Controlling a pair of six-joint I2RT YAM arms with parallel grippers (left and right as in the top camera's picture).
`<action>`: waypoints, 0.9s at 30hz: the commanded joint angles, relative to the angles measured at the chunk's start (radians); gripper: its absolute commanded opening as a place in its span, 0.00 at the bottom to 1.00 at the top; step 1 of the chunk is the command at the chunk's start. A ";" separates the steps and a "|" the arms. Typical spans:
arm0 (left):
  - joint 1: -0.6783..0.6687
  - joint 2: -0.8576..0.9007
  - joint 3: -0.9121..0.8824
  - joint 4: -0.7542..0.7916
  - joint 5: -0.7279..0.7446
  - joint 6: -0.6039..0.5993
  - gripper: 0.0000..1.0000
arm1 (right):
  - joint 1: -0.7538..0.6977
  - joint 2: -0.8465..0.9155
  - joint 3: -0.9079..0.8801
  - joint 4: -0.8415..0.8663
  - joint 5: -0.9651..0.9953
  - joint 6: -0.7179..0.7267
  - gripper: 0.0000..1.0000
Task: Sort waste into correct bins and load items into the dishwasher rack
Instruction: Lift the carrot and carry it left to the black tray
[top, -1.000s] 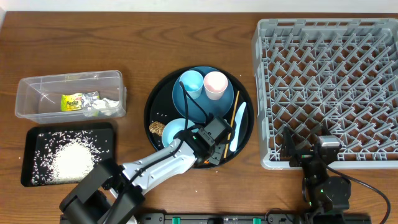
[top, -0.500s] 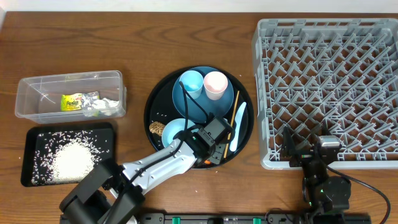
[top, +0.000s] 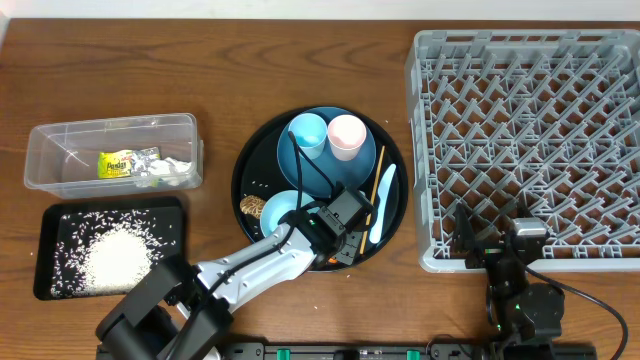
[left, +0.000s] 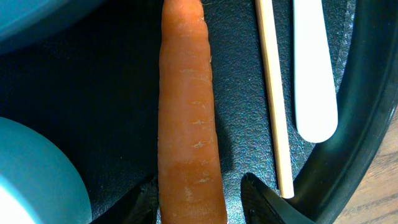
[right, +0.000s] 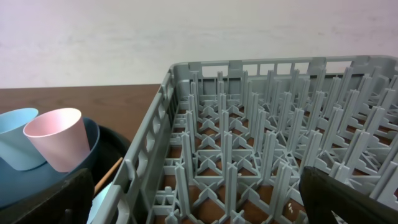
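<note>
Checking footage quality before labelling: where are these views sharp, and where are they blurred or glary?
Left wrist view: carrot crisp, pale sheen on the rim of the round black tray, the left tool dark and soft at its tips. Right wrist view: dishwasher rack sharp, fingers of the right tool blurred black shapes in the lower corners. Overhead view: even light, soft shadows, no motion blur.

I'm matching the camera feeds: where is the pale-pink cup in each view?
Overhead: pale-pink cup upper middle, right of the light-blue cup.
Left wrist: not in it.
Right wrist: the cup lower left, between light-blue cup and dishwasher rack.
Shared landmark: rim of the round black tray, seen in all three.
</note>
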 joint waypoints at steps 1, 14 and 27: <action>-0.003 0.034 -0.018 0.001 -0.012 -0.006 0.45 | -0.017 0.000 -0.001 -0.004 0.008 -0.012 0.99; -0.007 0.079 0.011 -0.018 -0.012 -0.012 0.28 | -0.017 0.000 -0.001 -0.004 0.008 -0.012 0.99; -0.007 -0.082 0.026 -0.042 -0.013 -0.005 0.21 | -0.017 0.000 -0.001 -0.004 0.008 -0.013 0.99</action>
